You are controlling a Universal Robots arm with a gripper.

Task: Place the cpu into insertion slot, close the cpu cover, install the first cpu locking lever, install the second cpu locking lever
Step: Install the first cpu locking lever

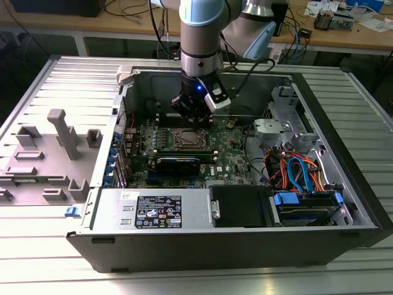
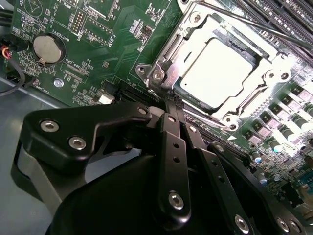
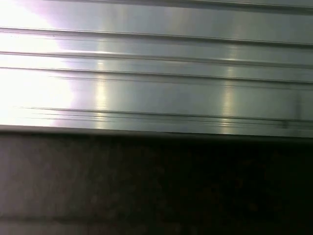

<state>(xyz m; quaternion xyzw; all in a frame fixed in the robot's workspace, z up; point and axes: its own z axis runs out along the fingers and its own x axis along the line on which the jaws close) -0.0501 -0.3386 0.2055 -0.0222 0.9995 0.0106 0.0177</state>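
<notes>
The arm (image 1: 201, 27) is a thick tube with pale blue joint caps and silver-grey aluminium sections — a dark band rings the wrist above the tool. Black cables trail beside it. A small blue light glows on the black block below the wrist, and a white-and-black box sits on its side toward the exterior view's right. In the second wrist view the gripper (image 2: 172, 100) is matte black: flat link bars pinned with round silver screws, narrowing to slim jaws.
</notes>
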